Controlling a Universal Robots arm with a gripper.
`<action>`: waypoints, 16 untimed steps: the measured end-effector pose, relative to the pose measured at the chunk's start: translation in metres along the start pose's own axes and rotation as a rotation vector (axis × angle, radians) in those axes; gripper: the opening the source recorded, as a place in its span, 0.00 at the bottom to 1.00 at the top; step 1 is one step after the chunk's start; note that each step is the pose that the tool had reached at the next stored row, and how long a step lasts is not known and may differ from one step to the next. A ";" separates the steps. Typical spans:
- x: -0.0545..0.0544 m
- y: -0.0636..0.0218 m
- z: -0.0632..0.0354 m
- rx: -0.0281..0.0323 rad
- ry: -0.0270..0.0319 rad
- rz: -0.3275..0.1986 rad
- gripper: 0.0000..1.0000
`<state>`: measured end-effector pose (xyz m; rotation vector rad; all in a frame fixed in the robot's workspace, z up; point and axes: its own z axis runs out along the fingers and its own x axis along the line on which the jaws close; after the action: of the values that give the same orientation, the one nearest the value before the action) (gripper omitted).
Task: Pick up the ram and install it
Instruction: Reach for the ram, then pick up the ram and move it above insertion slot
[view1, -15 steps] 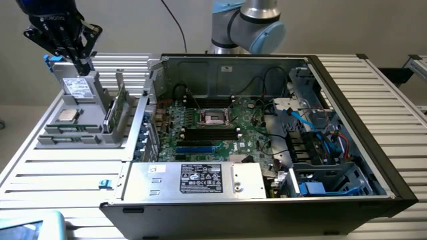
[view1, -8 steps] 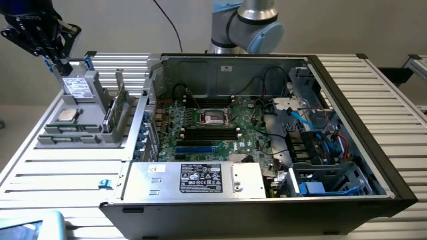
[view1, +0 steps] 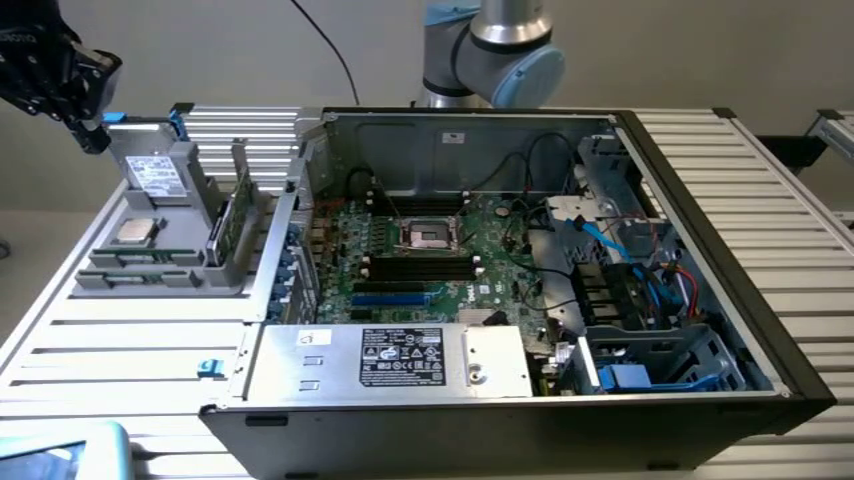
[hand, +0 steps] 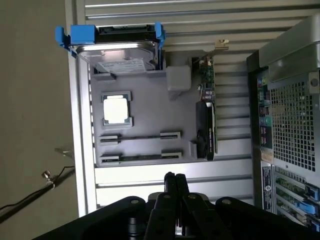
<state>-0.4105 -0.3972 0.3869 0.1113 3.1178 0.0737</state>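
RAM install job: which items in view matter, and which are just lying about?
In the job:
- ram, seated in the gray holder
- gripper, shut, holding nothing, off to the side of the holder
- memory slots inside the open case

Lying about:
- hard drive
- processor chip
- expansion card
- power supply

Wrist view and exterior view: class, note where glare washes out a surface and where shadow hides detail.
Wrist view: glare whitens the processor chip in the grey tray, and the hard drive shines on top; the hand is a dark silhouette. Exterior view: light falls evenly on the slatted table, while the computer case shades its own drive bays on the exterior view's right.
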 end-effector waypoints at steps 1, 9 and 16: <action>0.005 -0.0004 0.0004 0.0002 0.0000 0.000 0.11; 0.033 0.0093 0.0078 0.0149 -0.0010 0.000 0.11; 0.034 0.0104 0.0085 0.0175 -0.0006 0.000 0.11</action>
<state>-0.4432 -0.3840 0.3782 0.1110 3.1183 0.0464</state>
